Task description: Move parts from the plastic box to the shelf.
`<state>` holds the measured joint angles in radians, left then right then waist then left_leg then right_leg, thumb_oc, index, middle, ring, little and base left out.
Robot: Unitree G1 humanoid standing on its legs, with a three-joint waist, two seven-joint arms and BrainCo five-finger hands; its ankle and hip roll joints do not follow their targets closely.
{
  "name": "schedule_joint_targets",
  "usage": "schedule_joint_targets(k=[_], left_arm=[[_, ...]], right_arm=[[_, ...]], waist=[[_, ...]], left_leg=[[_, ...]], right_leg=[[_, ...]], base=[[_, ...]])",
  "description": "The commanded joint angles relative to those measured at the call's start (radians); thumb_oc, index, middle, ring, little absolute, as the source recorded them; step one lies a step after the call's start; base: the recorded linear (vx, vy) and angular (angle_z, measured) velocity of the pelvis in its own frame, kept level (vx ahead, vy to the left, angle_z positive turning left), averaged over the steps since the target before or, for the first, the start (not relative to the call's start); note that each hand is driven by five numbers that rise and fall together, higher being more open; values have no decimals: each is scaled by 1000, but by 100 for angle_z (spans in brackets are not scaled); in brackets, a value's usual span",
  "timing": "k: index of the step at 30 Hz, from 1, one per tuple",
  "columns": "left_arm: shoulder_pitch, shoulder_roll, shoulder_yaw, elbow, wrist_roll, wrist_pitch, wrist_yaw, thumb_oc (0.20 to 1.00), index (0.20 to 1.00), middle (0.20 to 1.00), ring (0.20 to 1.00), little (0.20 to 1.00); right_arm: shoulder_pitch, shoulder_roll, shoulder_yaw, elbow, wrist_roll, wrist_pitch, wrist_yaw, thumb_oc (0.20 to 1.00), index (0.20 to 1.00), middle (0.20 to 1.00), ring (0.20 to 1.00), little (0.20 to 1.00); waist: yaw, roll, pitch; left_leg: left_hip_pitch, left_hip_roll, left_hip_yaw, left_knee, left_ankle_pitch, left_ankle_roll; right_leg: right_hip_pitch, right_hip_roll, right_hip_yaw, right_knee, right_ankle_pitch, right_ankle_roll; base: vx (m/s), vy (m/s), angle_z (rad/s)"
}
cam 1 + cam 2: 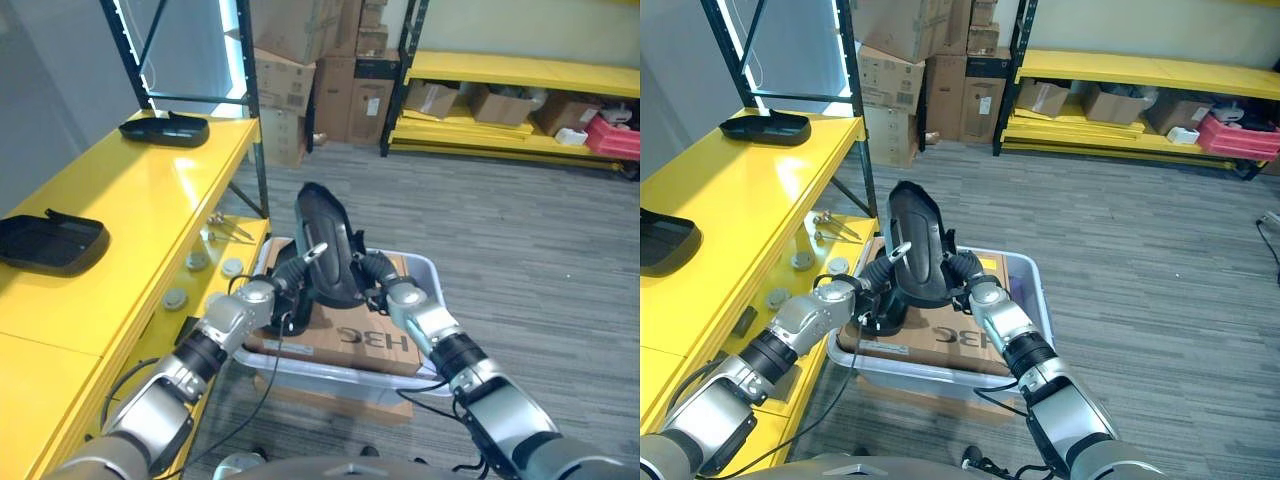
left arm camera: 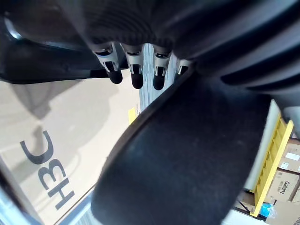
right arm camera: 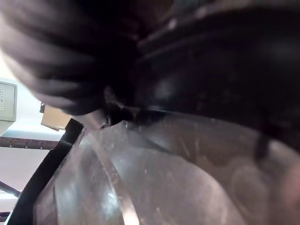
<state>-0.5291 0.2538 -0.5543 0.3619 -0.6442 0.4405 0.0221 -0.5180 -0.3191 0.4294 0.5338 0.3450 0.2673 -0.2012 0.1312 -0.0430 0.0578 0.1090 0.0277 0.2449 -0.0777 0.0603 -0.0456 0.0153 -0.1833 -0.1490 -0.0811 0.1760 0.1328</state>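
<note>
Yellow shelf surface [image 1: 150, 190] runs along the left side of the scene, from near to far. Two shallow black moulded plastic trays lie on it: one near tray [image 1: 50, 243] at the left edge and one far tray [image 1: 165, 128] by the black upright of the shelf frame [image 1: 250, 120]. On the lower yellow ledge just right of the shelf top sit a few round grey discs [image 1: 198, 262] and some small metal pieces [image 1: 228, 228].

Right of the ledge, on the grey carpet floor [image 1: 520, 260], stands the clear plastic box [image 1: 425, 268], with a flat brown cardboard sheet [image 1: 340, 340] lying inside it. Above the box the right hand holds one long black plastic part [image 1: 328, 245] tilted up on end, its far tip higher than the box rim. The left hand [image 1: 283, 283] is at the part's left side; in the left wrist view its fingers [image 2: 133, 75] reach along the part's edge with dark tips spread open, not gripping the part. The right hand [image 1: 385, 283] is against the part's right side; whether its fingers are curled round the part I cannot tell, since they are hidden behind it.

Far right, a second yellow rack [image 1: 520, 75] holds brown cardboard boxes [image 1: 495, 103] and a red bin [image 1: 612, 135]. More stacked cardboard cartons [image 1: 310, 70] stand at the far centre.
</note>
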Motion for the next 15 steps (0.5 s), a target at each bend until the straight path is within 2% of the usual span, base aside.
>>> schedule_joint_targets(k=[1,2,3,4,5,15], left_arm=[[-144,-94,-62,26,33,-21,-9,1000,1000,1000,1000,1000],[-148,-96,-66,18,42,-19,-7,718,718,718,718,718],[-148,-96,-66,18,41,-19,-7,580,580,580,580,580],[-153,-96,-72,21,56,-28,-14,235,235,235,235,235],[-156,-96,-74,17,61,-28,-12,200,200,200,200,200],[-172,-90,-88,-8,40,-28,-3,200,200,200,200,200]], right_arm=[[-116,34,24,-17,-27,-51,-5,200,200,200,200,200],[-121,40,26,-19,-27,-44,-7,200,200,200,200,200],[-121,40,26,-19,-26,-44,-8,200,200,200,200,200],[-124,43,30,-17,-25,-43,-10,200,200,200,200,200],[-124,45,30,-16,-25,-43,-10,200,200,200,200,200],[-136,56,43,8,-9,-46,-16,200,200,200,200,200]], waist=[[22,35,-60],[22,35,-60],[22,35,-60],[21,35,-60],[21,36,-60],[23,40,-64]], left_leg=[[-53,4,-103,17,-65,-1],[-51,4,-102,15,-65,-2],[-51,4,-102,15,-65,-2],[-50,4,-102,13,-65,-2],[-49,5,-102,12,-64,-2],[-44,3,-103,7,-63,-3]], right_leg=[[63,-37,-101,45,-136,106],[64,-38,-103,45,-136,106],[64,-38,-103,45,-136,106],[65,-38,-104,44,-135,106],[66,-38,-104,42,-135,107],[71,-42,-110,41,-134,109]], base=[[0,0,0],[0,0,0],[0,0,0],[0,0,0],[0,0,0],[0,0,0]])
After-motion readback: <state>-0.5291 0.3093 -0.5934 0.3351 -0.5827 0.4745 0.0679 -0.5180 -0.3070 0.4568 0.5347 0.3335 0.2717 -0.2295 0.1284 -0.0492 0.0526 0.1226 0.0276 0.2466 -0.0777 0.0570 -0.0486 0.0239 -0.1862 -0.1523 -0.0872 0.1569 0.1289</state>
